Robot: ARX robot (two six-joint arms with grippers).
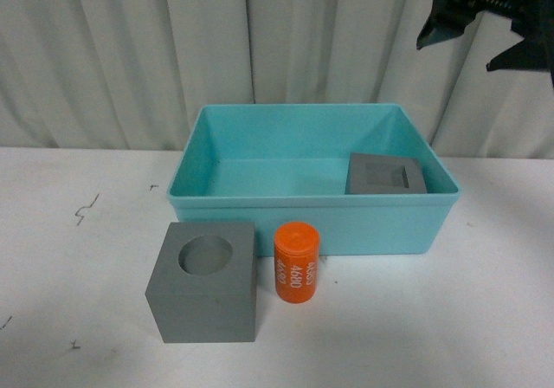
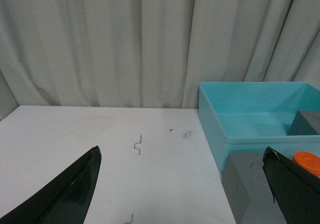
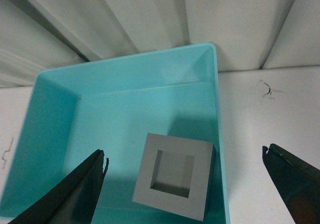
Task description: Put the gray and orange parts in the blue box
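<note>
Blue box [image 1: 372, 228] on the white table [image 1: 86, 258], open side up, long axis running left to right in front of the pale curtain [image 1: 130, 50]. Inside it, in the near right corner, gray cube with the square recess [image 1: 387, 177], recess facing up, seen from the right wrist as turned slightly askew to the walls, close to the right wall. Outside the box, just in front of its front wall, gray cube with the round recess [image 1: 208, 284], flat on the table, recess facing up, left of the box's middle. Just to the right of that cube, a narrow gap between them, orange cylinder [image 1: 296, 262], upright on one end, long axis vertical, white numbers printed sideways along its length. Cannot tell whether touching the box wall behind. Right gripper [image 3: 183, 154] raised high above the box's right side, fingers spread wide apart, nothing between them, the cube in the box directly below in the wrist view. Left gripper [image 2: 181, 151] high over the table left of the box, fingers likewise wide apart and holding nothing, the round-recess cube and the orange cylinder just past one finger.
</note>
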